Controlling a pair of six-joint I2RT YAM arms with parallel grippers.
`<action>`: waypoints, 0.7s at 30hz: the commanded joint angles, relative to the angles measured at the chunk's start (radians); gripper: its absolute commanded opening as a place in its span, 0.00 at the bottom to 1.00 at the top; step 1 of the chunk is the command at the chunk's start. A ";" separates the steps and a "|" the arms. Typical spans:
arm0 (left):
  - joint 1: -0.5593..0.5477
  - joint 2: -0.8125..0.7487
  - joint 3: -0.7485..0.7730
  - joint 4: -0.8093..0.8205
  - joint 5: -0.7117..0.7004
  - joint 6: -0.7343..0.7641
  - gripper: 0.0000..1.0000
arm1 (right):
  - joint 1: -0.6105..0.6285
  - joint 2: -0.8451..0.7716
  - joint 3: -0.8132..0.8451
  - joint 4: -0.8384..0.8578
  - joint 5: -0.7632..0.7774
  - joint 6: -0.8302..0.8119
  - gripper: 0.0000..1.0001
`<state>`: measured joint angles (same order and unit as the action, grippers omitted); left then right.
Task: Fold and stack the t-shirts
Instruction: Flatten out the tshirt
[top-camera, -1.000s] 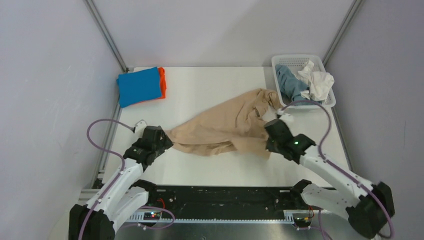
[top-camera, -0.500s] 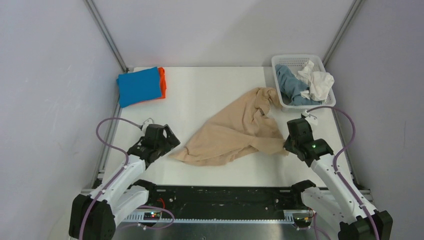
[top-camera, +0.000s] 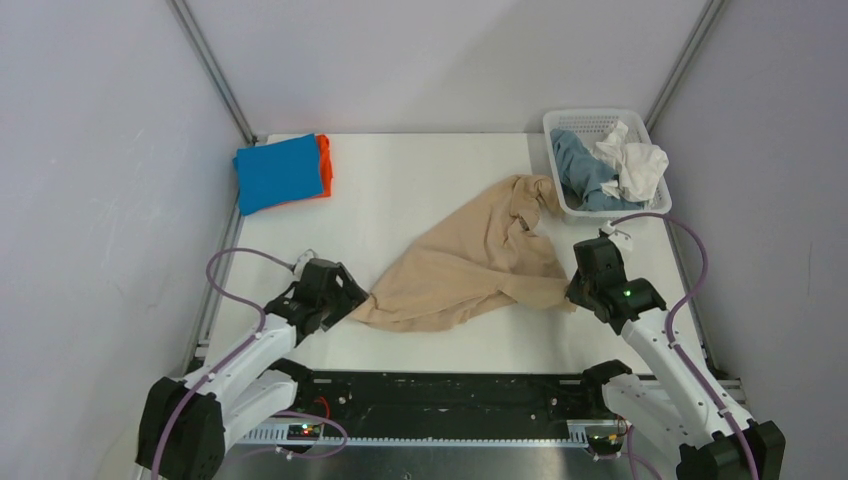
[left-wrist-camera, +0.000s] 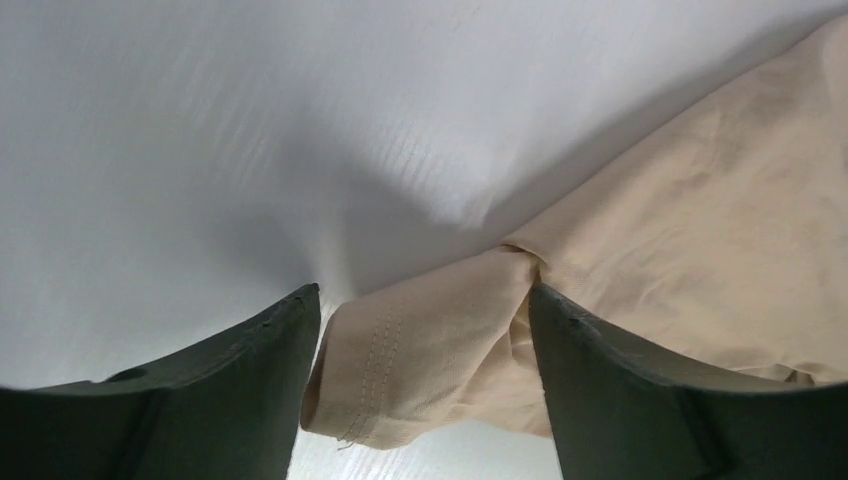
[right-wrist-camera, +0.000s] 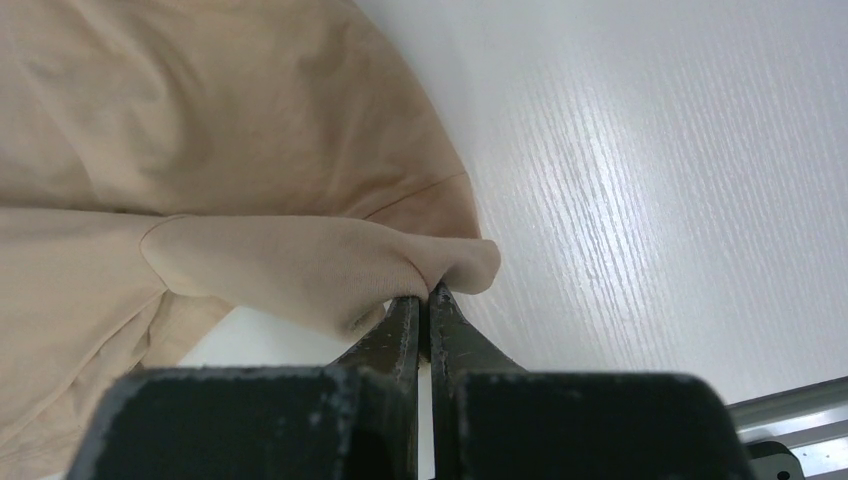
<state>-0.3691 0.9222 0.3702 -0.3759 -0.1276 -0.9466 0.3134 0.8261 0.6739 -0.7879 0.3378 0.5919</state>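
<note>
Spreading the beige tee (top-camera: 470, 265) flat for folding: the right gripper (right-wrist-camera: 428, 297) is pinching a fold of it, and the left gripper (left-wrist-camera: 422, 295) (jaws apart) is straddling its hem, so closing there looks next.

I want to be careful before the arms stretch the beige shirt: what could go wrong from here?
The right gripper pinches only a small fold of the beige shirt; it may slip when pulled. The open left gripper straddles a folded-over hem corner, so it might catch two layers. The shirt's far end lies near the basket and could snag.

orange tee (top-camera: 325, 165) mostly under blue tee (top-camera: 279, 172); beige tee (left-wrist-camera: 700, 230) cropped in wrist views
</note>
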 joint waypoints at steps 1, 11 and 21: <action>-0.016 0.000 -0.015 0.005 -0.009 -0.082 0.76 | -0.002 -0.006 -0.001 0.017 -0.012 -0.019 0.00; -0.028 -0.024 0.021 0.006 -0.114 -0.079 0.00 | -0.002 -0.015 -0.010 0.039 -0.012 -0.021 0.00; -0.028 -0.145 0.229 -0.009 -0.185 0.100 0.00 | 0.004 -0.184 0.061 0.169 -0.085 -0.041 0.00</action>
<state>-0.3939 0.8581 0.4671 -0.4107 -0.2375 -0.9550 0.3138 0.7277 0.6640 -0.7238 0.2909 0.5697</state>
